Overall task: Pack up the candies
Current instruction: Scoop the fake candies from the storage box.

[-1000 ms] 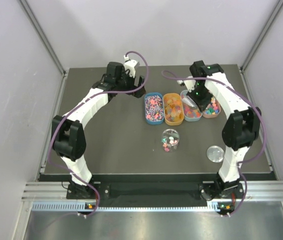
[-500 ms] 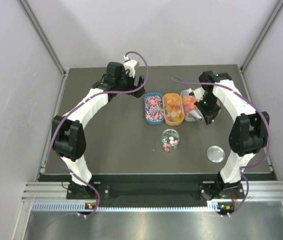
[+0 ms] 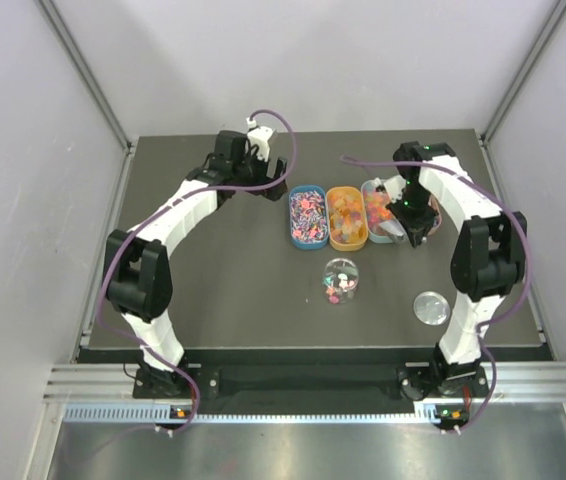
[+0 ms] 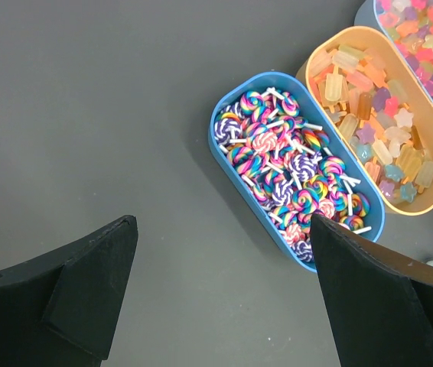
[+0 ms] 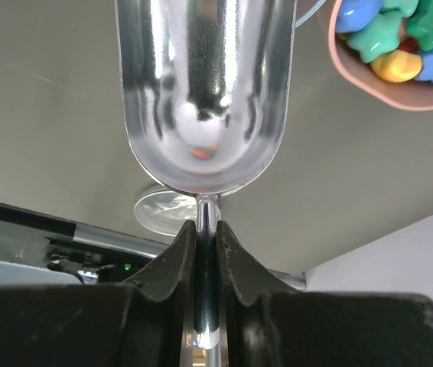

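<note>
The candies fill a row of oval trays: swirled lollipops in the blue tray (image 4: 222, 142), pale gummies in the orange tray (image 4: 317, 55), and mixed ones in a third tray (image 3: 372, 190). A few candies (image 3: 338, 285) lie in the clear round jar (image 3: 341, 268). My right gripper (image 3: 410, 222) is shut on the handle of a metal scoop (image 5: 205, 92), whose bowl looks empty and hangs beside the pink tray (image 5: 369, 90). My left gripper (image 4: 223, 225) is open over bare table, left of the blue tray.
The jar's clear lid (image 3: 430, 307) lies on the dark table near the right arm's base. Grey walls close in the table on three sides. My right forearm covers most of the pink tray in the top view.
My right gripper swung with the scoop from over the pink tray toward the near side of the tray row. The left gripper barely moved.
</note>
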You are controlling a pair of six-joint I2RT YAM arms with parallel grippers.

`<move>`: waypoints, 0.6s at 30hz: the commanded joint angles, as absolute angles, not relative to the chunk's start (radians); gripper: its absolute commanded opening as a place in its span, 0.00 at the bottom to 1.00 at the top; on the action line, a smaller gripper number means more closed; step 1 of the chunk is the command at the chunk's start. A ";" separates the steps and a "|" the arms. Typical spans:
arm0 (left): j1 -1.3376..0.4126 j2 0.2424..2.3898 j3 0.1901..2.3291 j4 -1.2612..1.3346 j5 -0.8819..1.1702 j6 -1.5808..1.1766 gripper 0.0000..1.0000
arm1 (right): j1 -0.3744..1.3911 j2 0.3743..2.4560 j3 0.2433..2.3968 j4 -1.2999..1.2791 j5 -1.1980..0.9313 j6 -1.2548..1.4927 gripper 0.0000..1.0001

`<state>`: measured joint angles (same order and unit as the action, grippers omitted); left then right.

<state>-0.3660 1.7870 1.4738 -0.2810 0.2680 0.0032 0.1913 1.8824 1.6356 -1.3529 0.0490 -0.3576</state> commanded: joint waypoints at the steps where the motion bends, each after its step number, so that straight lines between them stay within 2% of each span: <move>1: -0.362 1.779 1.473 -0.244 0.259 0.005 0.99 | 0.183 1.893 1.700 -1.488 0.090 -0.386 0.00; 18: -0.362 1.720 1.407 -0.225 0.268 -0.028 0.99 | 0.207 2.029 1.809 -1.488 0.184 -0.446 0.00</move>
